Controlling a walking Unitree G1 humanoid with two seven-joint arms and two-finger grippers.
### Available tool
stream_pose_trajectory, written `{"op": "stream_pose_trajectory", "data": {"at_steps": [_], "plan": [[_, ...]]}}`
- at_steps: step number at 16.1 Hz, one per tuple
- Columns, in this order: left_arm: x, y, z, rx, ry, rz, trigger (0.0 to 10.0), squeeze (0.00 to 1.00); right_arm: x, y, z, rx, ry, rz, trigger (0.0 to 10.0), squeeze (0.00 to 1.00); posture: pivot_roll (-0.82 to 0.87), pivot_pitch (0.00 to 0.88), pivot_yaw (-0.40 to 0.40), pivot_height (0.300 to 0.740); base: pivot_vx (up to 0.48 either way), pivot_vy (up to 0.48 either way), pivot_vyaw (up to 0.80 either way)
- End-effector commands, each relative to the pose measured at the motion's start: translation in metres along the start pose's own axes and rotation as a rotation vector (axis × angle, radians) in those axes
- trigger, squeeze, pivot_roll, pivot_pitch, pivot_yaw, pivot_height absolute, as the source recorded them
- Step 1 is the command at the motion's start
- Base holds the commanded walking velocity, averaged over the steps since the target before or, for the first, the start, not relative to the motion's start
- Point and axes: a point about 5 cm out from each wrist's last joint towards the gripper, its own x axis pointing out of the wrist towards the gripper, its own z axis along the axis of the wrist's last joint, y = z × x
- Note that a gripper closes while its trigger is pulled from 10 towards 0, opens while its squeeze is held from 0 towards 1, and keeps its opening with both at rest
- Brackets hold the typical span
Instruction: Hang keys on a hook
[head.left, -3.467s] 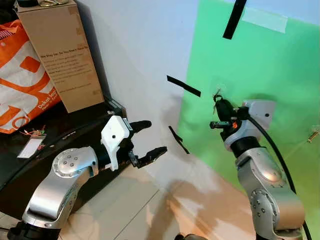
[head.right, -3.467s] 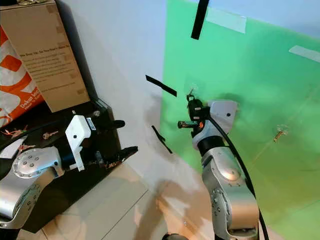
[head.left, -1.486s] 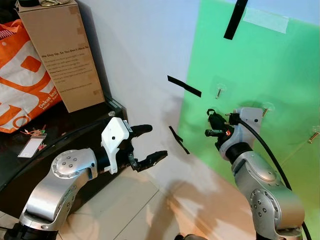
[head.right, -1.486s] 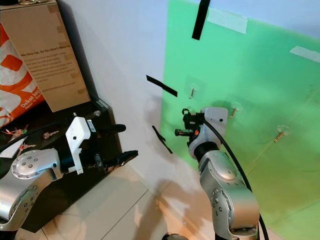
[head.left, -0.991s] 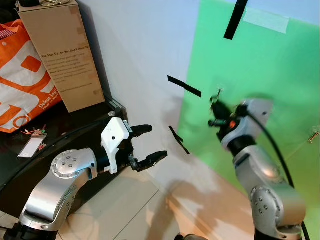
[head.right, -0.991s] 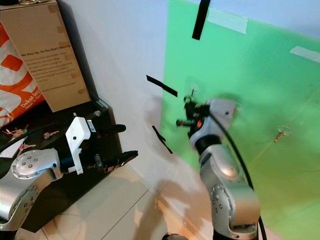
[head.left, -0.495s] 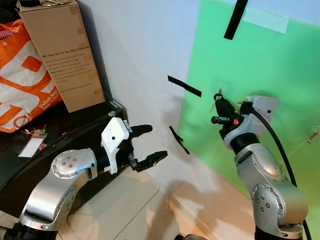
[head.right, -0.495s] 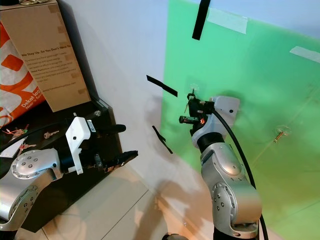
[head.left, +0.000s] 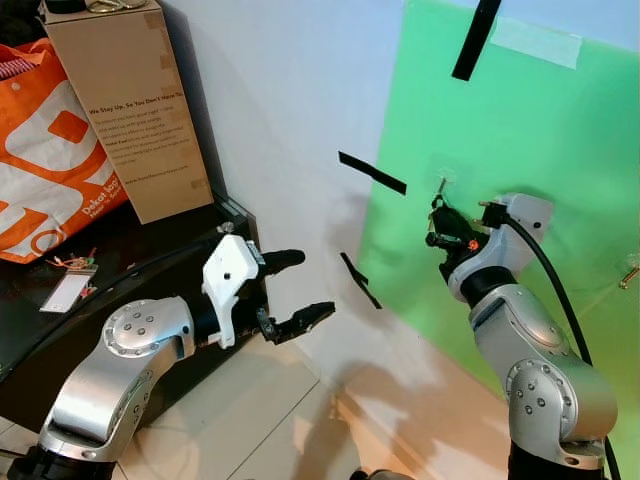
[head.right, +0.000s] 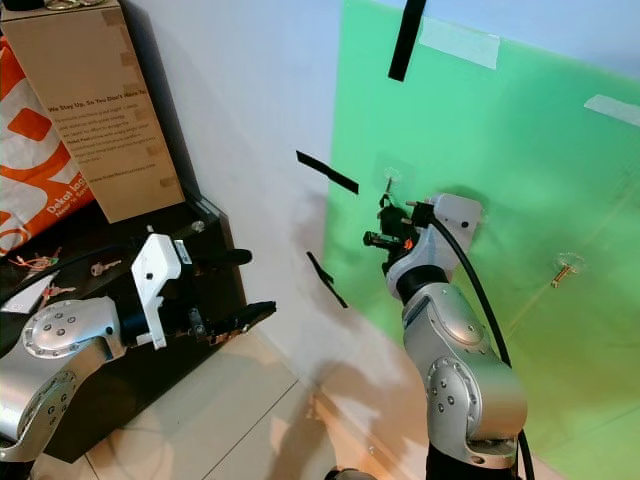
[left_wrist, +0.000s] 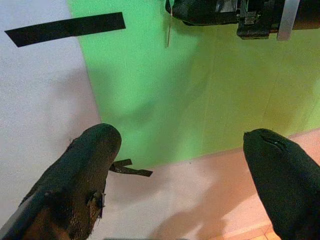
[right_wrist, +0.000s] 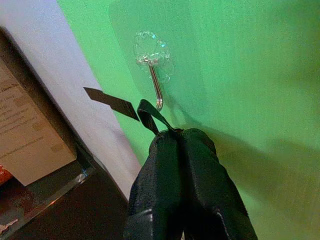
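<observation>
My right gripper (right_wrist: 181, 137), fingers pressed together, pinches the keys' black loop (right_wrist: 150, 114) just beside the hook (right_wrist: 156, 90). My left gripper (head.left: 295, 290) hangs wide open, holding nothing.

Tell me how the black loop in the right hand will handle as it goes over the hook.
The black loop looks like thin strap, so probably floppy and light. Pinched in the right hand, it stands open, likely stiff enough to slip over the metal hook, though it may fold if pushed.
</observation>
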Motion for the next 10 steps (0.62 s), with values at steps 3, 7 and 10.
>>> {"op": "stream_pose_trajectory", "data": {"at_steps": [3, 7, 10], "plan": [[0.001, -0.002, 0.004, 0.01, -0.004, -0.022, 10.0, 0.0, 0.0, 0.001, -0.001, 0.023, 0.013, -0.007, 10.0, 0.0, -0.05, 0.0, 0.0, 0.74, 0.0, 0.0, 0.0], [0.001, -0.002, 0.004, 0.012, -0.005, -0.02, 10.0, 0.0, 0.001, 0.003, 0.01, 0.07, -0.043, 0.007, 10.0, 0.0, -0.04, 0.0, 0.001, 0.74, 0.0, 0.0, 0.0], [0.001, -0.002, 0.004, 0.012, -0.005, -0.021, 10.0, 0.0, 0.001, 0.004, 0.015, 0.104, -0.062, 0.013, 10.0, 0.0, -0.04, 0.0, 0.001, 0.74, 0.0, 0.0, 0.0]]}}
